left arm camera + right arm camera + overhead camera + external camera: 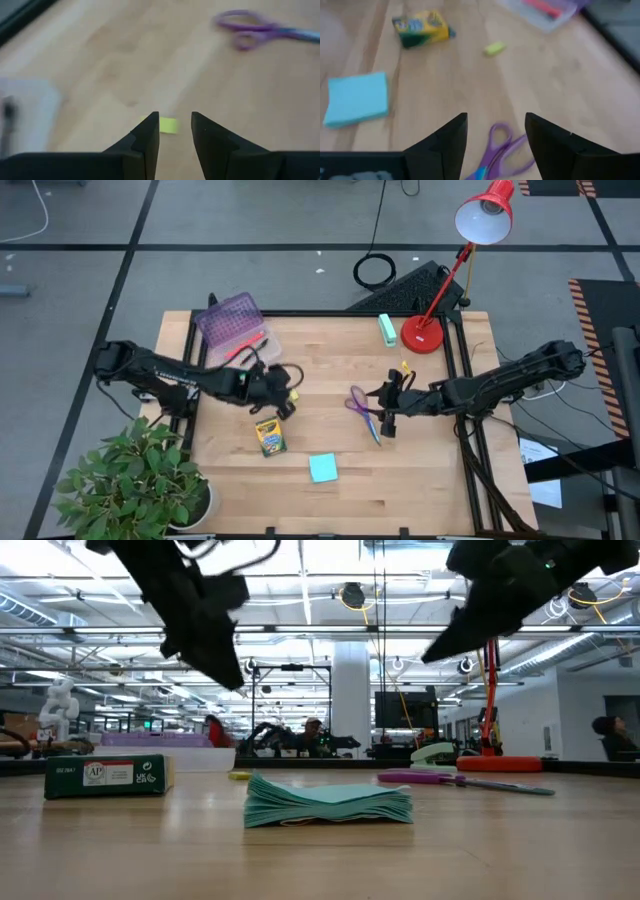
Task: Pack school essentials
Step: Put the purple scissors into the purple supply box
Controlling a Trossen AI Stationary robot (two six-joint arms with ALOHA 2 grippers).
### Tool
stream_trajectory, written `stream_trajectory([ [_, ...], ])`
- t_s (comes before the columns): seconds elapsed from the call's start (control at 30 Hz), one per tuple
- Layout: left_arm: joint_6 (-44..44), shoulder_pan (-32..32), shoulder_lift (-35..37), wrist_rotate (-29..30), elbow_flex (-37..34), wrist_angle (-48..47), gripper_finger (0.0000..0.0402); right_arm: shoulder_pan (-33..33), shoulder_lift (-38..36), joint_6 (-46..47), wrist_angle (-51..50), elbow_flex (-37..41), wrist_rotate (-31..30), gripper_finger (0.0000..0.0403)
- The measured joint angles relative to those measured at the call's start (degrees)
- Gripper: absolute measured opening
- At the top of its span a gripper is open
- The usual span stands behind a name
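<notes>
Mid-bench, the left gripper [175, 131] hovers with fingers parted over the tiny yellow eraser [167, 125], the right gripper [496, 131] likewise released above the purple-handled scissors [362, 408]; each next needs lowering and closing.

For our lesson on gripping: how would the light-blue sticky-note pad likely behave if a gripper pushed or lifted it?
The sticky-note pad lies flat on the table, so it would probably slide, not roll or tip. In the low view its sheets look loosely fanned, so pinching one edge might bend or peel the top sheets. It probably weighs little.
</notes>
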State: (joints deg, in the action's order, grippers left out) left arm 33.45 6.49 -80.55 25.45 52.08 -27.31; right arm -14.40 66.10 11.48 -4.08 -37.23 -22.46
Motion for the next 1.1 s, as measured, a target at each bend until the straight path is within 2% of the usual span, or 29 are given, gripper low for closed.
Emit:
stream_trajectory([
  [0.23,-1.79,5.61,0.0,0.26,0.17,8.2,0.0118,-5.18,2.78,8.63,-4.75,-0.02,0.02,0.0245],
  [0.3,-2.38,6.33,0.0,0.27,0.17,9.52,0.0118,-6.52,4.5,7.96,-3.95,-0.02,-0.61,0.0258],
  [0.47,-3.16,7.09,0.0,0.55,0.17,13.16,0.0118,-7.87,10.8,2.4,-0.21,-0.04,-7.55,0.0274],
  [0.53,-3.2,7.37,0.0,0.53,0.17,14.64,0.0118,-6.91,13.55,0.36,2.27,-0.02,-9.15,0.0271],
  [0.7,-5.15,7.51,0.0,0.54,0.17,16.11,0.0118,-3.46,19.6,-5.0,10.93,-0.04,-8.61,0.0254],
  [0.87,-6.19,7.51,0.0,0.53,0.17,16.04,0.0118,0.78,23.72,-6.31,14.66,-0.04,-0.24,0.0232],
  [1.0,-6.09,7.51,0.0,0.53,0.17,16.06,0.0118,3.14,26.54,-6.89,16.79,-0.04,0.56,0.0213],
  [1.1,-5.01,7.64,0.0,0.53,0.17,16.04,0.0118,4.02,28.52,-8.35,19.04,-0.04,3.83,0.0198],
])
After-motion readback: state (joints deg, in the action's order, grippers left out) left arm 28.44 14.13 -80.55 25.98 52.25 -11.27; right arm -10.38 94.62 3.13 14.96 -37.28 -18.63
